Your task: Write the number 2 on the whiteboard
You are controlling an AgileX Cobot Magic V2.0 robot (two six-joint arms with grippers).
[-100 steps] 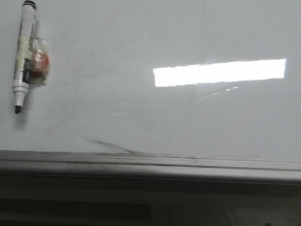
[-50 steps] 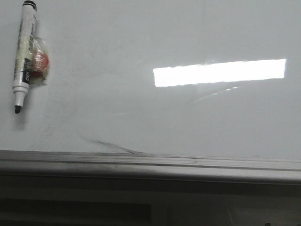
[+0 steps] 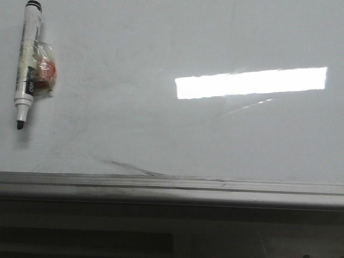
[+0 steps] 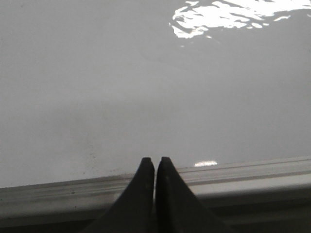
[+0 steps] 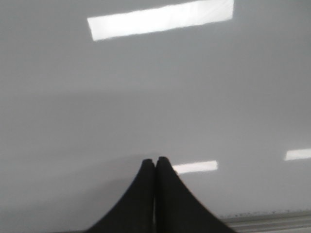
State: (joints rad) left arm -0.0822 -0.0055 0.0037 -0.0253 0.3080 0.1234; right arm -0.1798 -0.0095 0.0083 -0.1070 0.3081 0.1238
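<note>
A glossy white-grey whiteboard fills the front view, with its grey metal frame edge running along the near side and a darker shadowed strip below that.

In the left wrist view, the left gripper has its two dark fingers pressed together with only a hairline seam between them and nothing held; the tips hang over the board's surface just by the frame rail. In the right wrist view, the right gripper is likewise closed tight and empty, its tips over bare board, with the frame rail showing only at one corner of the view. Neither gripper appears in the front view.

Outward from there, the board is mostly blank. No drawn number 2 can be seen on it. Near the frame, left of centre, lies a faint grey smear curving toward the rail, and a thin pale arc sits just below the bright rectangular light reflection on the right half.

At the far left lies a white marker pen with a black cap end pointing far and its dark tip pointing near. Touching its right side is a small clear-wrapped object with a red-orange part; what it is, possibly tape or a holder, is hard to tell.
</note>
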